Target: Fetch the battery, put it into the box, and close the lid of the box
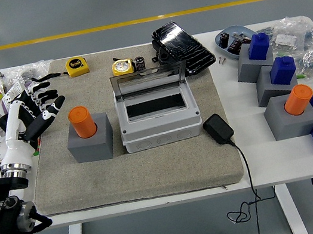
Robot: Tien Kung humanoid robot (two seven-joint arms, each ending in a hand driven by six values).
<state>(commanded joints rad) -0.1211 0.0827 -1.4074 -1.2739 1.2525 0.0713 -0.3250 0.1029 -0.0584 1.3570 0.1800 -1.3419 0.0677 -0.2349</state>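
The left hand (38, 107) hovers with fingers spread, empty, just left of an orange battery (82, 121) standing upright in a grey holder (90, 142). The box (157, 114) sits right of it on the bench (254, 154), lid open.

A single head view looks forward and down from high on the robot's side, the white table (285, 161) spanning mid-frame, grey floor filling the top.
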